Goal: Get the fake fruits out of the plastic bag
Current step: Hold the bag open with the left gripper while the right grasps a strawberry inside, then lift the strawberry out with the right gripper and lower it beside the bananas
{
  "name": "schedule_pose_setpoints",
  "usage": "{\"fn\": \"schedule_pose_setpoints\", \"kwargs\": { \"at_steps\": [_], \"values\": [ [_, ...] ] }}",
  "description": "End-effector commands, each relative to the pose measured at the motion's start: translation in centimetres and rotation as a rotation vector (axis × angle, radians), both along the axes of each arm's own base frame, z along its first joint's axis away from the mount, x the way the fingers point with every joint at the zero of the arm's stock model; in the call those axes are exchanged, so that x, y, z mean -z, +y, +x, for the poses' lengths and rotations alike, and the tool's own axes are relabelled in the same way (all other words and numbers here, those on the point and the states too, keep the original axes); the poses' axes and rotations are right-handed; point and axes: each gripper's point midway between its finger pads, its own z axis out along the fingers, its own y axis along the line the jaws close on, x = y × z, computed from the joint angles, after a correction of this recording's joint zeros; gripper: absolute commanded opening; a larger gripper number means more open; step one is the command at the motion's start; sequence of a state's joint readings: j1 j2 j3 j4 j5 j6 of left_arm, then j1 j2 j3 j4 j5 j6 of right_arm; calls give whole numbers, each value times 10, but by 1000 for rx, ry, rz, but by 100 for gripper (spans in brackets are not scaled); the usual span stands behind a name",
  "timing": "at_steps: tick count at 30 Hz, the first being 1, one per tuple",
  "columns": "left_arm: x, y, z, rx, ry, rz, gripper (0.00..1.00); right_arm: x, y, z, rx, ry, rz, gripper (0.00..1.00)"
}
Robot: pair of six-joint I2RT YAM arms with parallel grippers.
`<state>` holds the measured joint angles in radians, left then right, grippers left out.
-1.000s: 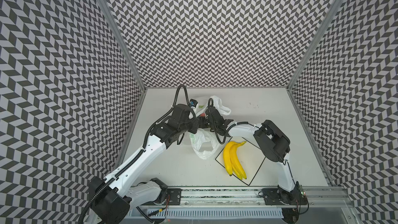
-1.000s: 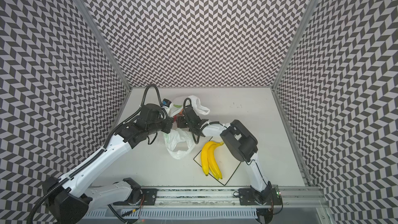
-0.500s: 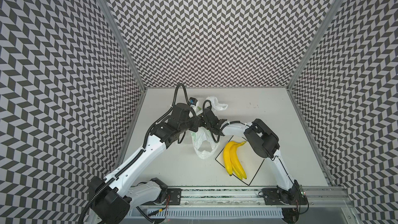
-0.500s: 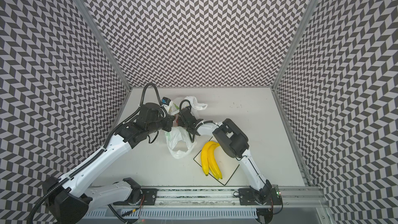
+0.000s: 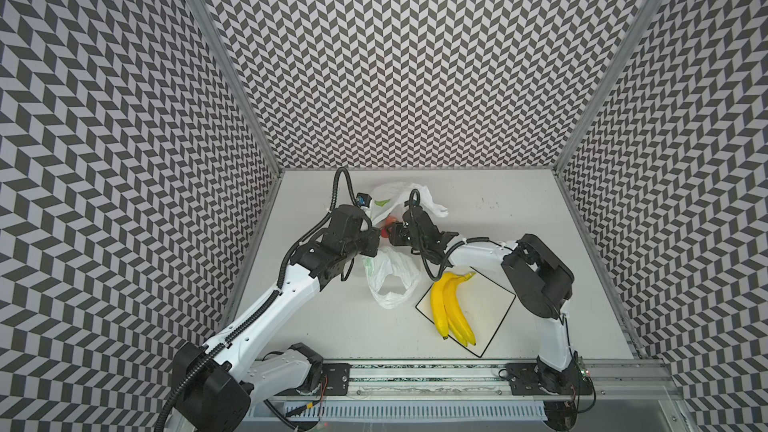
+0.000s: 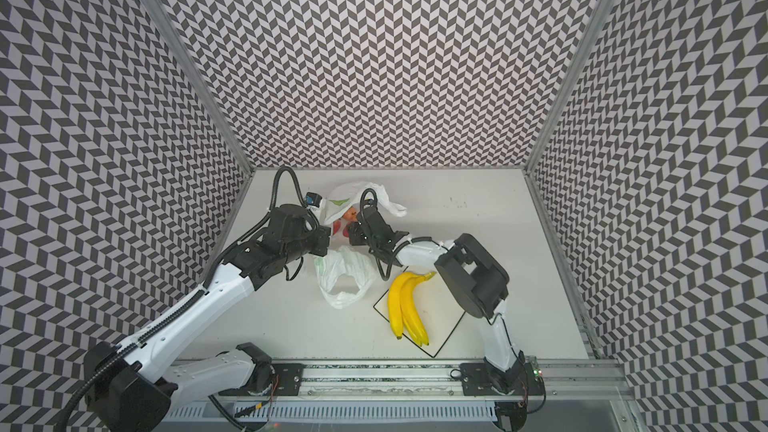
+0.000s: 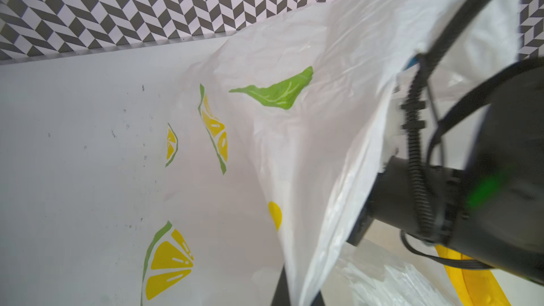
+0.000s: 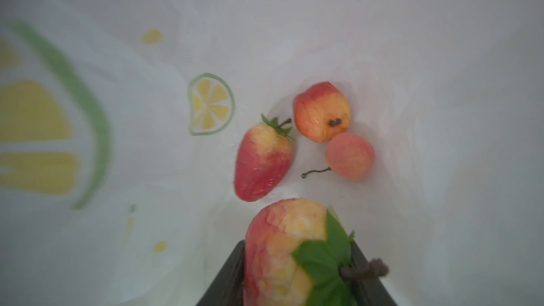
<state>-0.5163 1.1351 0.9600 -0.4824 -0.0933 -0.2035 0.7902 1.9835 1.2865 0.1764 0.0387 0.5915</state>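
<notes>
Two arms meet at the mouth of the plastic bag (image 5: pixel 390 280) (image 6: pixel 340 276), which lies crumpled on the tabletop (image 5: pixel 332 326) (image 6: pixel 498 209) left of centre, its mouth turned to the right and lifted.

Left pincer (image 5: pixel 376 238) (image 6: pixel 326 243): pressed together on the bag's film at the near-left rim. In the left wrist view the white sheet with lemon-slice prints (image 7: pixel 265 142) runs down into the pincer (image 7: pixel 300 295), with a dark finger showing on either side of it.

Right pincer (image 5: pixel 392 233) (image 6: pixel 351 234): inside the bag mouth, reaching in from the right. In the right wrist view it (image 8: pixel 294 284) is pinching one strawberry (image 8: pixel 279 245), red and yellow with a green leaf cap, with a dark finger against each flank.

Contents seen past the held strawberry, resting on the inner film (image 8: pixel 176 172):
- second strawberry (image 8: pixel 263 161), green cap up
- red-and-yellow fruit (image 8: pixel 322 111) with a dark stem mark; kind unclear
- peach-orange round fruit (image 8: pixel 350 160) with a thin curled stem, touching the red-and-yellow one

In a top view, orange and red show through the bag mouth between the two pincers (image 6: pixel 349 218).

Bananas (image 5: pixel 451 309) (image 6: pixel 405 309): out of the bag, lying across the left edge of the black-rimmed square plate (image 5: pixel 494 305) (image 6: pixel 449 305), just right of the bag's handle loop, stem end toward the right arm.
</notes>
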Motion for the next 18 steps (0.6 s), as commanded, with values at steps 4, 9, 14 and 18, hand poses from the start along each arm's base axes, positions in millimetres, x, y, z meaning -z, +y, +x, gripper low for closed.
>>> {"fn": "schedule_pose_setpoints", "kwargs": {
  "at_steps": [4, 9, 14, 18],
  "values": [
    [-12, 8, 7, -47, -56, -33, 0, -57, -1, -30, -193, -57, 109, 24],
    [-16, 7, 11, -57, -73, -64, 0, -73, -18, -65, -289, -60, 87, 24],
    [-15, 5, 13, -57, -71, -80, 0, -88, -45, -99, -342, -70, 34, 24],
    [-16, 4, 13, -50, -76, -87, 0, -95, -81, -127, -332, -48, -53, 24]
  ]
}}
